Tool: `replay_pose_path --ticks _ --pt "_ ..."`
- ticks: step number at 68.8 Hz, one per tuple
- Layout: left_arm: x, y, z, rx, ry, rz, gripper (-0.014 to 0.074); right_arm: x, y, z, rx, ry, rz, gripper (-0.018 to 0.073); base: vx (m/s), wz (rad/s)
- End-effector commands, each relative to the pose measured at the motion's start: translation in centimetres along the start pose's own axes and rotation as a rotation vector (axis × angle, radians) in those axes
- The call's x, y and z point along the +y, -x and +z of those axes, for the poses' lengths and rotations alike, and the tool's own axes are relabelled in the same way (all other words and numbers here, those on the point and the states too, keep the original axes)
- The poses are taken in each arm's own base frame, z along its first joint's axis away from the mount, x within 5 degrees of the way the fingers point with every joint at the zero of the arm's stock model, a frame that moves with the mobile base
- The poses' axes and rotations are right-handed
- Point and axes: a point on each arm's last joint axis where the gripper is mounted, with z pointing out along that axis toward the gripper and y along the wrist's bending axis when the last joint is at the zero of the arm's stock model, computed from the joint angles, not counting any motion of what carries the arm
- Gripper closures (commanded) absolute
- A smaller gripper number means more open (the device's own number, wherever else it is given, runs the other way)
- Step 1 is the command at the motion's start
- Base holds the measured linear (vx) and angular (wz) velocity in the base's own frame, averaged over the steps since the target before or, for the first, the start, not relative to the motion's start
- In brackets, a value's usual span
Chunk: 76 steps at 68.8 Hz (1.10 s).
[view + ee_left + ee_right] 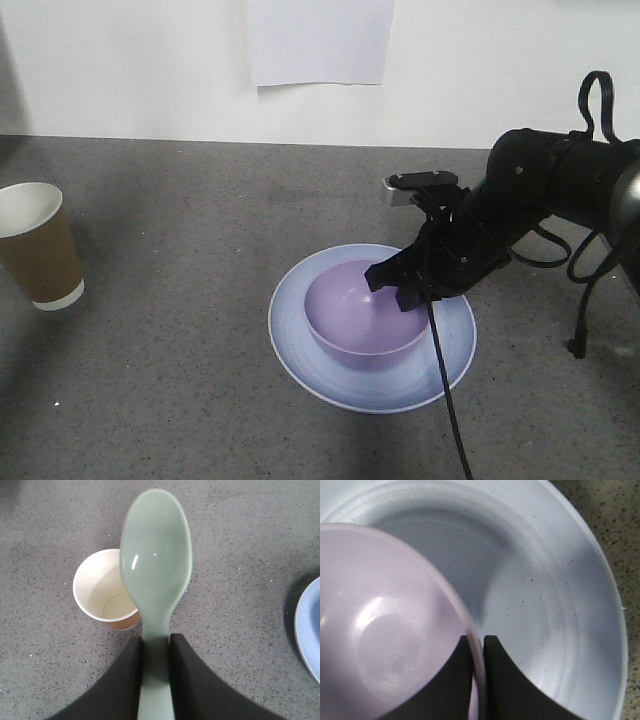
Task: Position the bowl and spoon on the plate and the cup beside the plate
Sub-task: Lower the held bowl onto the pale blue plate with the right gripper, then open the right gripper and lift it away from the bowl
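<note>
The right gripper point(400, 285) reaches over the plate point(330, 375), its jaws closed narrow across one wall of the bowl point(355, 310), which looks seated about mid-plate. To finish this placing well, I judge the bowl's base should lie flat before the jaws part, and the gripper should then rise straight up so the inner finger does not drag the rim. The front and left wrist views show the cup point(35, 245) well apart from the plate, while only the left wrist view shows the left gripper point(156, 650) pinching the spoon point(156, 565) by its handle, scoop above the cup's mouth.
</note>
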Motion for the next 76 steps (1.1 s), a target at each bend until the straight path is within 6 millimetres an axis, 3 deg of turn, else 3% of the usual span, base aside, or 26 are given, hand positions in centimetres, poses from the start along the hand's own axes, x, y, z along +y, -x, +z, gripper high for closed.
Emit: replay_pose_path --ticks 1,20,43,51,62,76 --pt "-0.3 0.3 -1.6 -0.075 -0.022 0.0 0.0603 0.4 0.9 -1.9 -0.09 0.001 -0.011 0.056 0.0 0.0" --pt "-0.3 0.3 -1.6 -0.075 -0.022 0.0 0.0603 0.4 0.9 -1.8 -0.087 0.001 0.004 0.0466 0.0 0.0" --pt "-0.3 0.3 -1.6 -0.075 -0.022 0.0 0.0603 0.4 0.8 -1.9 -0.086 0.002 0.037 0.0079 0.0 0.0" --pt "-0.3 0.3 -1.6 -0.075 -0.022 0.0 0.0603 0.4 0.8 -2.5 -0.1 -0.005 0.028 -0.0016 0.0 0.0" --pt "-0.3 0.3 -1.6 -0.076 -0.022 0.0 0.0603 0.3 0.6 -4.6 -0.147 -0.018 0.024 -0.0044 0.0 0.0" --pt "-0.3 0.3 -1.6 -0.075 -0.022 0.0 0.0603 -1.0 -0.6 -9.4 -0.227 -0.037 0.055 -0.0029 0.0 0.0"
